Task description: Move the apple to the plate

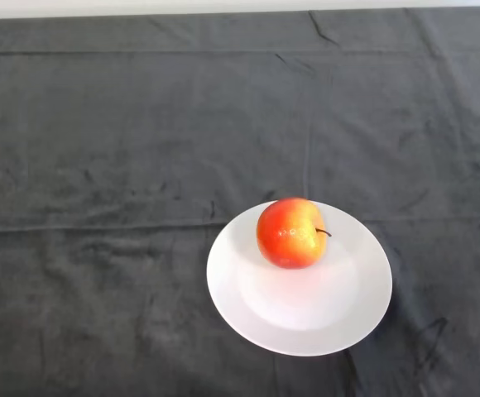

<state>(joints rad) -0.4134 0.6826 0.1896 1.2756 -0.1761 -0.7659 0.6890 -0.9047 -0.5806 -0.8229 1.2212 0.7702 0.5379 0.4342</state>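
Head view, single frame

- Apple (pixel 290 232): red with a yellow-orange patch, glossy. It rests on the plate (pixel 339 322), on the far part of the dish, toward 11 o'clock from the plate's middle and close to the far rim
- Stem: short and dark, pointing to 3 o'clock, so the apple lies tipped on its side rather than stem-up
- Plate: white, round, shallow. It sits on the dark cloth (pixel 108 165) at about 5 o'clock from the middle of the view, near the close edge
- The near half of the plate shows bare white
- Cloth: dark grey and creased, with fold lines running across at 12 o'clock and through the middle of the view; a pale strip shows beyond its far edge
- Apple contact: touching the plate only
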